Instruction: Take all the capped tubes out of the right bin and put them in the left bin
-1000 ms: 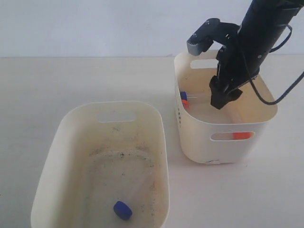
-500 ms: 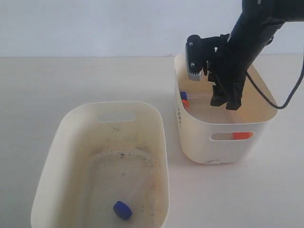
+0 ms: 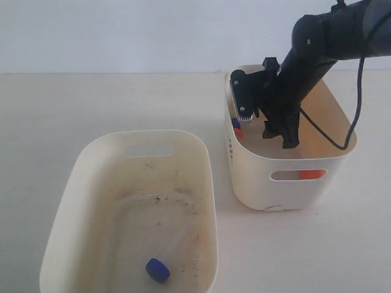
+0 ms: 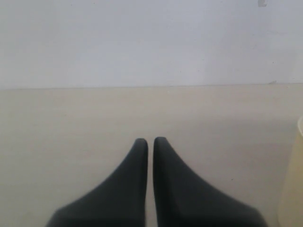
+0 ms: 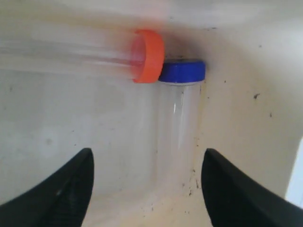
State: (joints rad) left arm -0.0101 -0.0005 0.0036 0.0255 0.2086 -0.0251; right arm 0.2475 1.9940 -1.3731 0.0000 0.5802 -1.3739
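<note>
Inside right bin [image 3: 256,183], right tool [image 5: 147,153] spread wide; blue-capped tube [image 5: 177,118] lies just ahead, between its tips.

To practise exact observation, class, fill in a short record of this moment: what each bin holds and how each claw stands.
left bin: a blue cap on the speckled floor; its tube is hard to make out
right bin: blue-capped tube and orange-capped tube, caps close together by the wall; another orange cap shows through the front slot
right claw: open, inside the right bin, facing the blue-capped tube
left claw: shut, holding nothing, above the table
</note>
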